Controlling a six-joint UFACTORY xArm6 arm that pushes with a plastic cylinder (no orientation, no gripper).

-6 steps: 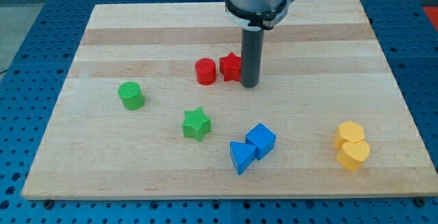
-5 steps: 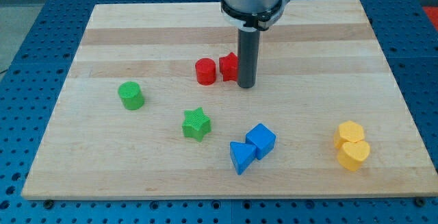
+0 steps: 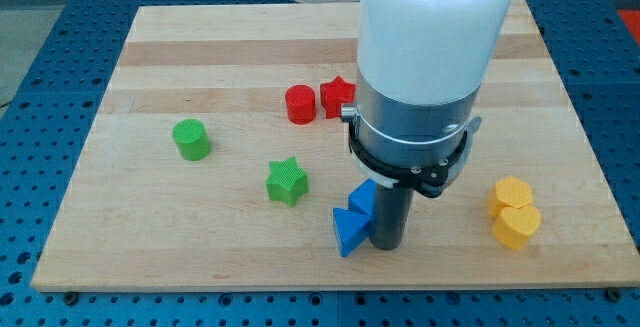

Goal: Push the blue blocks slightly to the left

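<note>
Two blue blocks are sitting near the view's bottom centre of the wooden board (image 3: pixel 150 257): a blue triangular block (image 3: pixel 348 231) and, touching it on the upper right, a blue cube (image 3: pixel 364 197) that the arm is largely hiding. The rod is standing upright, and my tip (image 3: pixel 386 246) is resting on the board just to the right of the blue triangular block, pressing against or very nearly against both blue blocks; exact contact cannot be confirmed. The rod carries no jaws and is grasping nothing.

A green star block (image 3: pixel 286 181) is lying to the left of the blue pair. A green cylinder (image 3: pixel 191 139) is sitting further left. A red cylinder (image 3: pixel 299 103) and a red star block (image 3: pixel 337 96) are standing side by side above. Two yellow blocks (image 3: pixel 514 212) are touching at the view's right.
</note>
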